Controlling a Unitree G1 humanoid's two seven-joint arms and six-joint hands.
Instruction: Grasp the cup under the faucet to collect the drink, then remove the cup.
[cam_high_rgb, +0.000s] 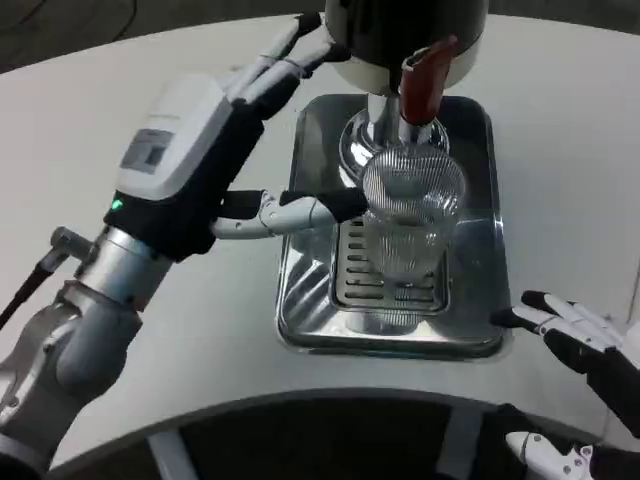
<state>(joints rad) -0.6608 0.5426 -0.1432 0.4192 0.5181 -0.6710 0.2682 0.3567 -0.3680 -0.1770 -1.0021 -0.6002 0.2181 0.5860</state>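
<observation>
Standing under the dispenser's faucet (420, 85), a ribbed clear cup (408, 215) with the left hand (215, 140) at its side.

The dispenser (405, 35) rises from a steel drip tray (300, 300); the cup sits on the tray's slotted grate (385, 285). The left hand is spread (nothing gripped), one finger reaching the cup's left wall, contact unclear. The right hand (585, 345) is held open above the white table (560, 130), near the tray's right corner.

White round table (560, 130); dark floor (60, 30) beyond.
</observation>
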